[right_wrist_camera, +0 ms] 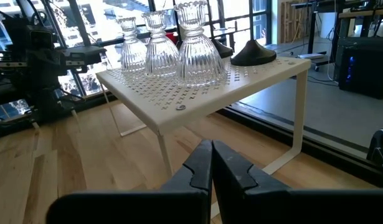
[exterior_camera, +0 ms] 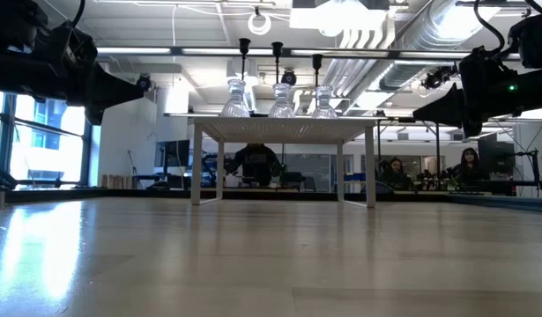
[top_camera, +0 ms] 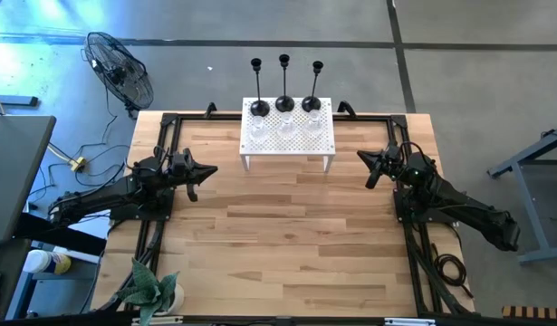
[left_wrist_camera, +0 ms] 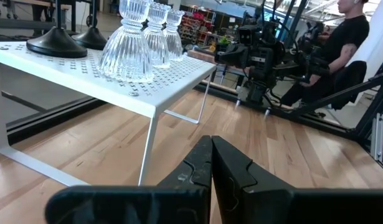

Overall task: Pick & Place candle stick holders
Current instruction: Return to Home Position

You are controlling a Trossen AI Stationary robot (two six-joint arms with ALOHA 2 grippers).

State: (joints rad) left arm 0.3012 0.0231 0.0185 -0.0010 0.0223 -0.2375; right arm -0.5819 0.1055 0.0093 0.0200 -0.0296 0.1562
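Pretty sure this is a robotics lab inside a big open-plan office, definitely not a home. Bare silver ventilation ducts (exterior_camera: 412, 35) and pipes run across the ceiling high above both arms. The floor is plain grey concrete (top_camera: 477, 54) all around the pale wooden-plank table (top_camera: 287, 244). Off the table, outward and beyond the left gripper (top_camera: 208, 170), stands a black wire-cage floor fan (top_camera: 120, 68) with loose cables near it. Far off beyond both grippers, people sit at desks (exterior_camera: 394, 169). A dark computer tower with a small blue light (right_wrist_camera: 365, 68) shows ahead of the right gripper (top_camera: 364, 163).
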